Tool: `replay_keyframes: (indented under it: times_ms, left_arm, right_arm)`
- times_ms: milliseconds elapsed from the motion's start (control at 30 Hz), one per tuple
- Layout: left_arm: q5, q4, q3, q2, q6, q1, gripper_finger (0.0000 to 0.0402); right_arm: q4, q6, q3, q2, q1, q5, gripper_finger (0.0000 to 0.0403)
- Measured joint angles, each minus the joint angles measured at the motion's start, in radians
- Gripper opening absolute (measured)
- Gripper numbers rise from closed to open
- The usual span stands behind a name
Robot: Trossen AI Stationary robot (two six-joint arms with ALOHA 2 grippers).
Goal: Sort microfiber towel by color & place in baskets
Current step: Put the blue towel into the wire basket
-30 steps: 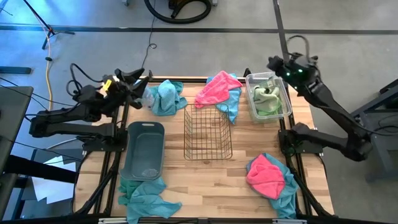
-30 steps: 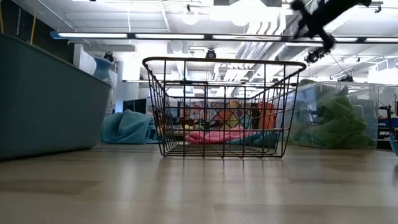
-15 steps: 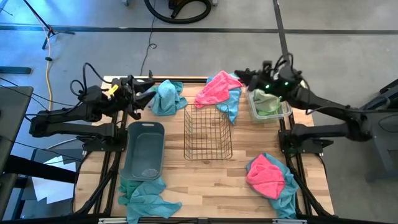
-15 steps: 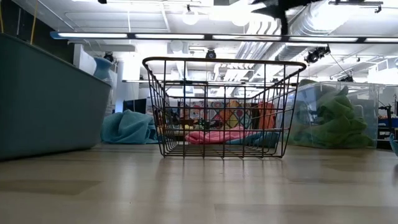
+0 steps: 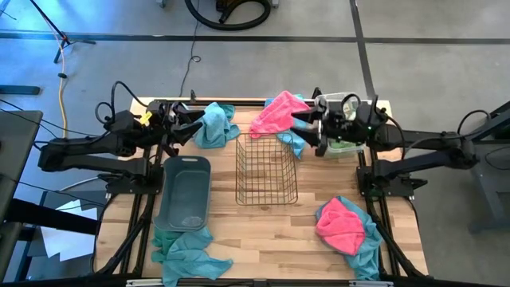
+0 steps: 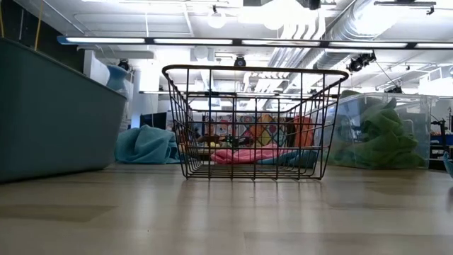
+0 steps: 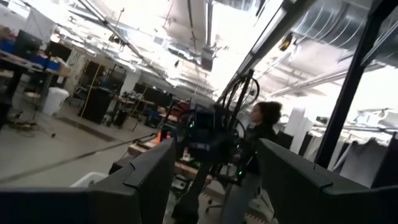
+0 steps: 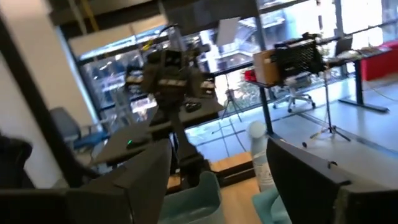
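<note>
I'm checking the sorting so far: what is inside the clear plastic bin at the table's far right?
The clear plastic bin holds a lime green towel, heaped against its wall. From above, the right gripper and its arm cover most of the bin, so anything beneath the towel cannot be seen.

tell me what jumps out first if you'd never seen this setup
Bright pink towels: one on teal cloth at the table's far edge, another at the near right corner. A copper wire basket sits mid-table, a grey-blue tub to its left. The right pincer, open, hovers by the far pink towel, in front of a clear bin of green cloth.
</note>
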Motion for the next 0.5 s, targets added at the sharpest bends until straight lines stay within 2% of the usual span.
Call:
replay_keyframes:
  times_ms: [267,500]
  left_arm:
    - [-0.048,0.017,0.000,0.048,0.000,-0.031,0.0213]
    - [-0.057,0.007,0.001,0.061,0.021,-0.031,0.0213]
  right_arm:
    - [-0.026,-0.056,0.000,0.003,0.062,0.000,0.0276]
    - [-0.002,-0.012,0.000,0.001,0.065,0.002,0.0277]
